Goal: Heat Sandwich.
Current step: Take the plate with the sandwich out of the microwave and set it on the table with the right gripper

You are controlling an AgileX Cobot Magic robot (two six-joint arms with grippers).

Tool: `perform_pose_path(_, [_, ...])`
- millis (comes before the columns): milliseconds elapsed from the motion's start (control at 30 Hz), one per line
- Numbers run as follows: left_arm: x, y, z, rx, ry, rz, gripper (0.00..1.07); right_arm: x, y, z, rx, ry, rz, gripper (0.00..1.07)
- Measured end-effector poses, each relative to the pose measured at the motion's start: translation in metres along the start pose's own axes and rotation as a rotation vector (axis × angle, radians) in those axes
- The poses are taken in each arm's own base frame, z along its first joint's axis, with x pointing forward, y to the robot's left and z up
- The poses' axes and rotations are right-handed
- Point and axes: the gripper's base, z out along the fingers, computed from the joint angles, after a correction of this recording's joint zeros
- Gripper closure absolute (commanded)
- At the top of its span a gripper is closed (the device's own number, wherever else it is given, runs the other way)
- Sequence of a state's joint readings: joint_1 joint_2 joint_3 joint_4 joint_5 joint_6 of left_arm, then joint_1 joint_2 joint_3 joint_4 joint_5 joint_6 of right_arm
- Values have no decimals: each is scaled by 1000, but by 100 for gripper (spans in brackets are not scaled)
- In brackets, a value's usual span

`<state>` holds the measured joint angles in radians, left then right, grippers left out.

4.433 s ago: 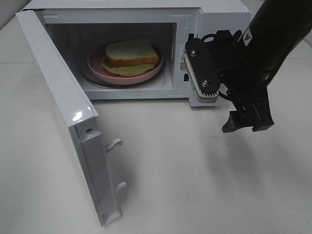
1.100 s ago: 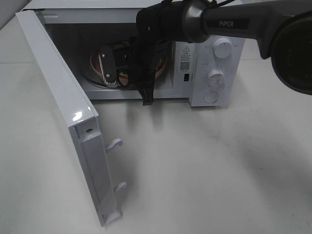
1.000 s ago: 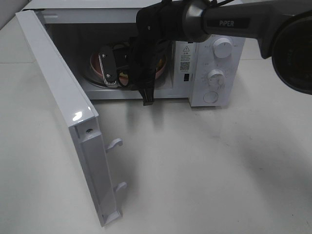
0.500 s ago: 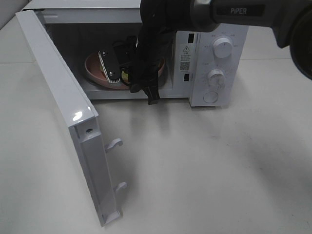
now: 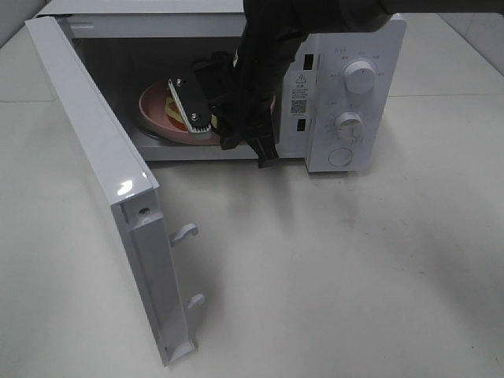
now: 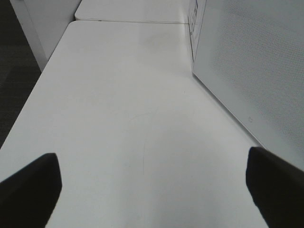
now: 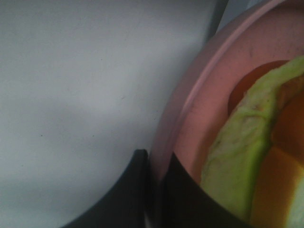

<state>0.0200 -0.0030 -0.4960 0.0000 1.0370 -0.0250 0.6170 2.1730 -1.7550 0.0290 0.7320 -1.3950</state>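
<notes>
My right gripper (image 7: 154,190) is clamped on the rim of the pink plate (image 5: 153,118) inside the open microwave (image 5: 346,87), its fingers (image 7: 128,190) pinching the edge. The sandwich (image 7: 247,156) sits on that plate, within the microwave's cavity. My left gripper (image 6: 152,185) hangs released over the worktop (image 6: 118,118), beside the microwave's door (image 5: 102,181).
</notes>
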Motion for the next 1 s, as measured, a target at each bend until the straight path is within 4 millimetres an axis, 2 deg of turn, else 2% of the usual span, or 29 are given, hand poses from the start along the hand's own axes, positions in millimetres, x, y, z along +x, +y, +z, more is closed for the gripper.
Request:
perform_pose_path(600, [0, 0, 0, 0, 0, 0, 5, 3, 27, -34, -2, -3, -94, 107])
perform_pose_path(1000, [0, 0, 0, 0, 0, 0, 5, 6, 55, -55, -7, -7, -149, 107])
